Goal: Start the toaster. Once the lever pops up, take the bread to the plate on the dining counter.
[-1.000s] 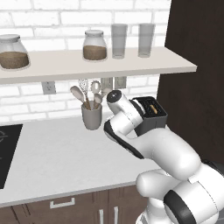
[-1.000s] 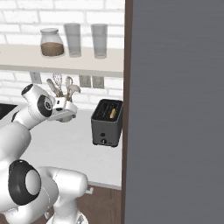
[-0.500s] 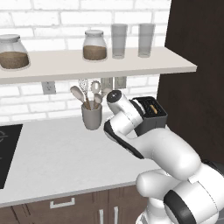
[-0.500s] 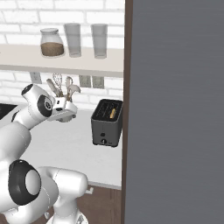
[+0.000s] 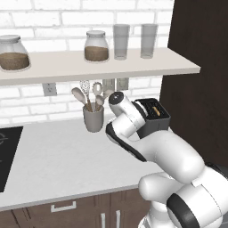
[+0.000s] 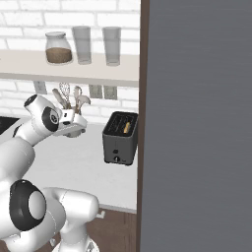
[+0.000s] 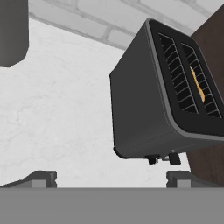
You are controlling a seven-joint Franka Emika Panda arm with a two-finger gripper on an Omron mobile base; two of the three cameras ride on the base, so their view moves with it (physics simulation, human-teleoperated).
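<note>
The dark toaster (image 7: pixel 144 100) stands on the white worktop beside a tall dark cabinet; it also shows as the toaster (image 6: pixel 119 138) and the toaster (image 5: pixel 156 116), partly behind my arm. A tan slice of bread (image 7: pixel 197 84) sits low in one slot, bread (image 6: pixel 127 127). Two small knobs sit low on the toaster's end face (image 7: pixel 162 159). My gripper (image 7: pixel 111 178) is open with nothing between its tips, hovering to the toaster's left and a short way off, looking at its side and top. The plate and the dining counter are out of view.
A grey utensil holder (image 5: pixel 93 119) with spoons stands by the brick wall just left of my hand. Above runs a shelf (image 5: pixel 133 67) with jars and glasses. The dark cabinet (image 5: pixel 200 84) walls off the right. A black cooktop (image 5: pixel 5 153) lies far left.
</note>
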